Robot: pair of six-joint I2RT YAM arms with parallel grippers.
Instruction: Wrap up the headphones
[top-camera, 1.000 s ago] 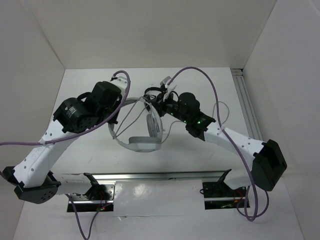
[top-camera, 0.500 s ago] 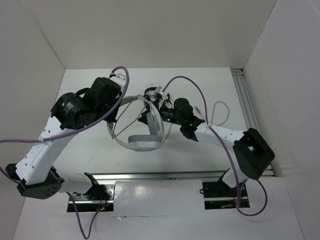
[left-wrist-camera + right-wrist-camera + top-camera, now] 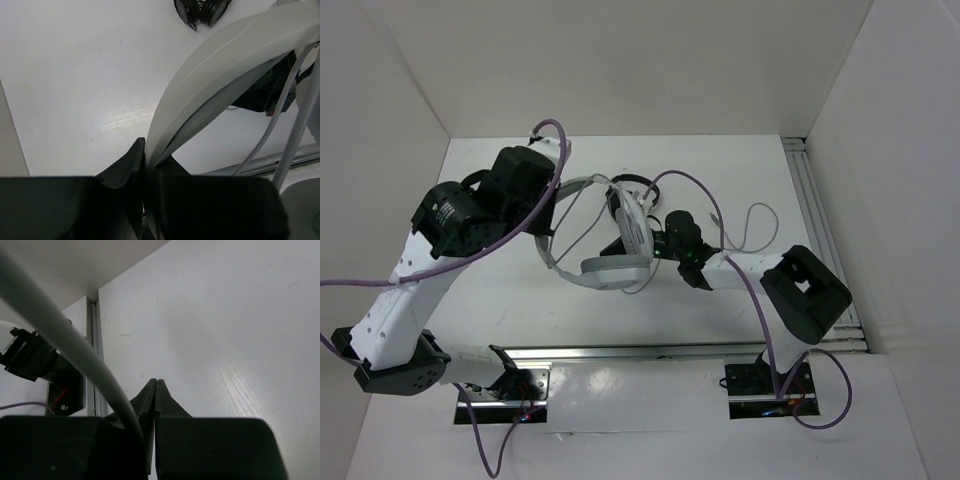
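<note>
The headphones [image 3: 612,272] are mid-table, held by the left gripper [image 3: 145,152], which is clamped on the headband [image 3: 225,60]. The right gripper [image 3: 156,386] is closed, with the cable [image 3: 60,335] alongside; I cannot tell if it is pinched. Some strands cross the headband, but a loose loop to the right looks unwrapped.

headphones [image 3: 616,270] | white and light-grey over-ear; headband [image 3: 225,65] tilted up; thin grey cable [image 3: 756,214] looping off right
</note>
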